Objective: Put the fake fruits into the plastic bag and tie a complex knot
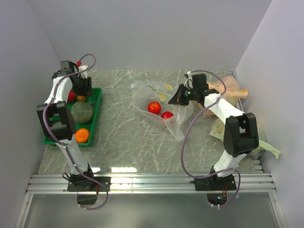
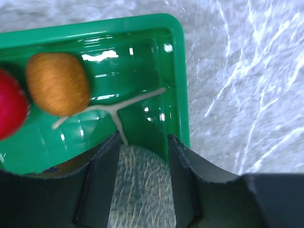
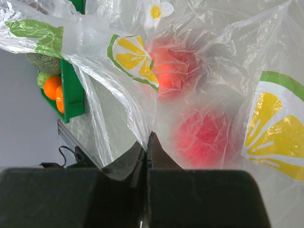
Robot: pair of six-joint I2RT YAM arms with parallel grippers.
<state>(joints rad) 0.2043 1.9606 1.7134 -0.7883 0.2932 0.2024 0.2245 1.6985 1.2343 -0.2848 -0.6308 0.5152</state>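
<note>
Done: two red balls point(image 1: 154, 107) in your bag point(image 1: 142, 92), mid-bench | Left: more fruits point(image 1: 82, 135) in tray point(image 1: 98, 107) at 9 o'clock; no knot yet | left jaws half open above tray | right jaws pinch bag

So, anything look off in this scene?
Nothing spilled or damaged. One oddity: the pale green bag at far right seems to poke past the table's edge. The fruits sit in the tray or clear bag.

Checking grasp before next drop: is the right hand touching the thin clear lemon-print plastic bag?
Touching. Right wrist view: the right hand is shut on a fold of the thin clear plastic bag, film pinched between its closed jaws.
</note>
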